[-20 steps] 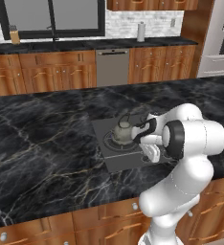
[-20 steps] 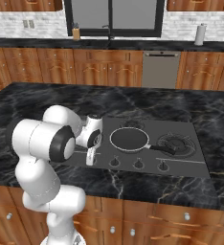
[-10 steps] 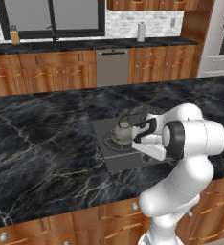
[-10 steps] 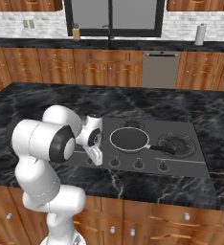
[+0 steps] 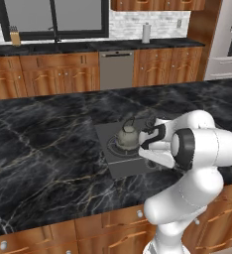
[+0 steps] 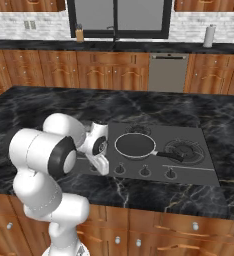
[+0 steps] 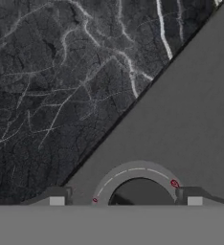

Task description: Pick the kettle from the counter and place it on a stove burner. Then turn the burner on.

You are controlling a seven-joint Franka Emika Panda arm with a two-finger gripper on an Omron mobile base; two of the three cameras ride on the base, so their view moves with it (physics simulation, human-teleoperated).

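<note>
The grey-beige kettle [image 5: 127,135] stands upright on the large round burner [image 5: 119,149] at the left end of the dark cooktop [image 6: 194,170]. My hand hangs just right of it, apart from its body. In the hand view my gripper [image 7: 125,200] is open and points down at the cooktop's front edge. A round dark knob [image 7: 140,191] with a pale ring lies between the fingertips [image 7: 56,200], which do not touch it. In the right base view my wrist hides the kettle.
A black frying pan [image 6: 135,145] sits on the middle burner, with a large burner [image 6: 186,148] to its right. Three more knobs [image 6: 144,171] line the cooktop's front. Black marble counter [image 5: 48,149] spreads all around.
The hand has shifted slightly toward the cooktop's front edge. The kettle has stayed put on the burner.
</note>
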